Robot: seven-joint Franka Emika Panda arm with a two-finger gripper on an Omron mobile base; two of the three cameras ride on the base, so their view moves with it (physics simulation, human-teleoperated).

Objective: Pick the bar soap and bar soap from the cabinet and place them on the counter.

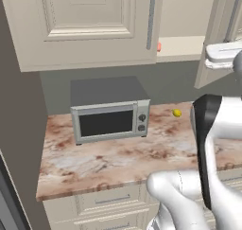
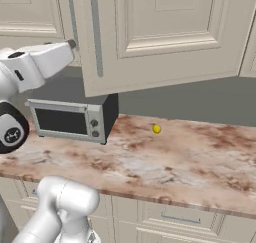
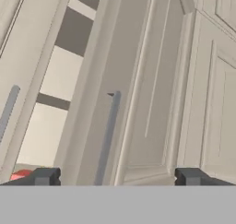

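One salmon-pink bar soap point(image 1: 159, 47) peeks out on the beige shelf of the cabinet point(image 1: 182, 48), just past the edge of its closed left door point(image 1: 85, 21). In the hand view the same bar soap point(image 3: 20, 174) shows at the lower left, beside the left fingertip point(image 3: 45, 176). My gripper point(image 3: 117, 177) is open, with nothing between its fingers, and faces the edge of an open cabinet door and its grey bar handle point(image 3: 108, 136). The marbled counter point(image 1: 118, 160) runs below.
A grey microwave point(image 1: 111, 115) stands on the counter's left under the closed door. A small yellow ball point(image 1: 177, 113) lies behind it to the right. The second cabinet door point(image 1: 221, 35) is open at the right. Cream drawers point(image 1: 108, 200) sit under the counter.
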